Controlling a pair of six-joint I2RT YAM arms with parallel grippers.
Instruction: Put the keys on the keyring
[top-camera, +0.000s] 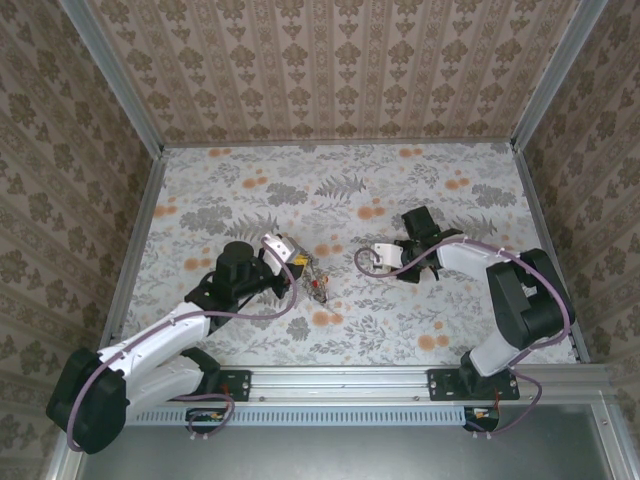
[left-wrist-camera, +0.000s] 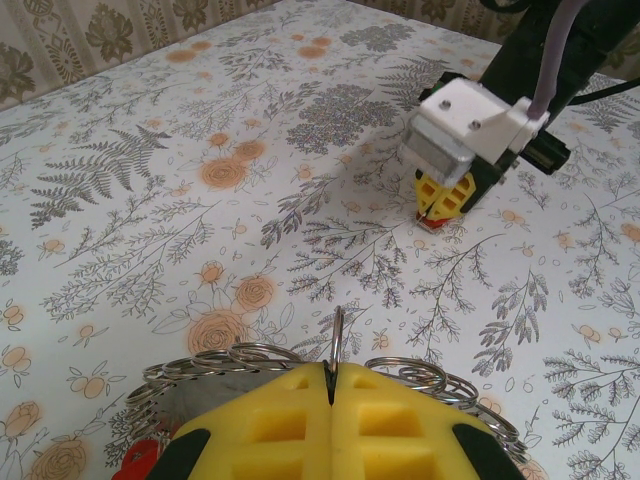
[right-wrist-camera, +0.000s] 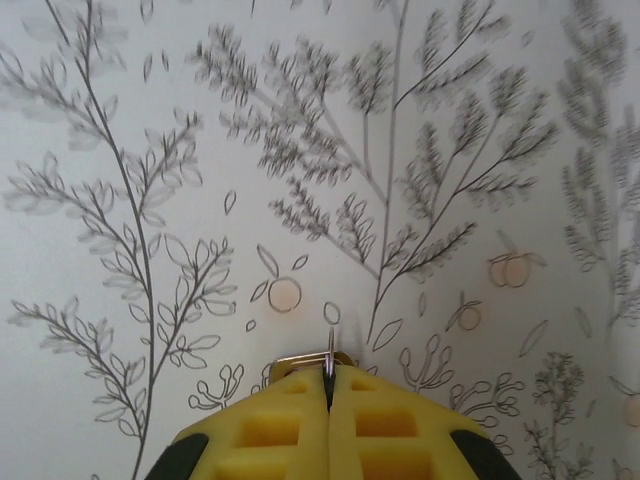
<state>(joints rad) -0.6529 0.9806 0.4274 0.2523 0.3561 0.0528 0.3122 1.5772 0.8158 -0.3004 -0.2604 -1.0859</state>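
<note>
Left claw (left-wrist-camera: 330, 385) pinched shut on the keyring (left-wrist-camera: 338, 335), which stands upright and edge-on between the pads, red key (left-wrist-camera: 140, 462) beside. Right claw (right-wrist-camera: 328, 380) closed on a small key (left-wrist-camera: 434, 224), low over the desk (top-camera: 230, 180) centre. Bare desk between the claws, side walls well apart.

no legible text, labels, brands, numbers or signs on anything visible

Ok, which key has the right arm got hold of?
On the flowery table, find the right gripper, pointing down near the middle. The key is the small red-and-metal bit pinched at its yellow tips, well apart from the ring bunch at the left gripper.
</note>
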